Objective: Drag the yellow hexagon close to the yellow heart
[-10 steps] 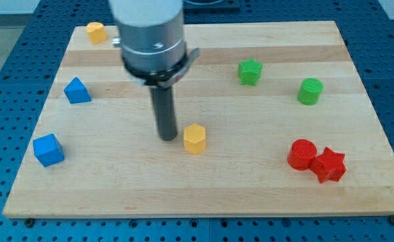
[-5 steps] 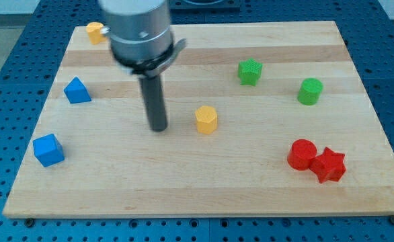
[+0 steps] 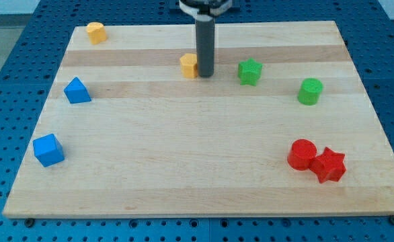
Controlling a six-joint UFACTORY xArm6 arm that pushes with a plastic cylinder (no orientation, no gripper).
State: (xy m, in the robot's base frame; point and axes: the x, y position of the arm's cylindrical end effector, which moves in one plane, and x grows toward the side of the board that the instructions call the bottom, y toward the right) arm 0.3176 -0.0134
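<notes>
— Where is your tip now?

— Touching, or almost touching, the right side of the yellow hexagon (image 3: 189, 65): my tip (image 3: 204, 74) stands just beside it, on the side toward the green star (image 3: 249, 71). It is only a bare rod, so it holds nothing; it can only press against a block.

— And the yellow heart?

— The yellow heart (image 3: 96, 31) sits near the top left corner of the wooden board (image 3: 204, 175), well apart from the hexagon. Between them I see only bare wood.

— So how do you push well?

— I think the tip is on a good side, because the heart lies to the view's left and a little toward the top. But a push straight left would pass below the heart. I would move the tip slightly toward the bottom of the hexagon's right side, so the line from tip through block points at the heart.

— What could go wrong?

— A hexagon can turn or slide off a round rod if the contact is not centred. I would go slowly, correct early, and stop before the two yellow blocks collide, because the heart is near the board's edge.
</notes>
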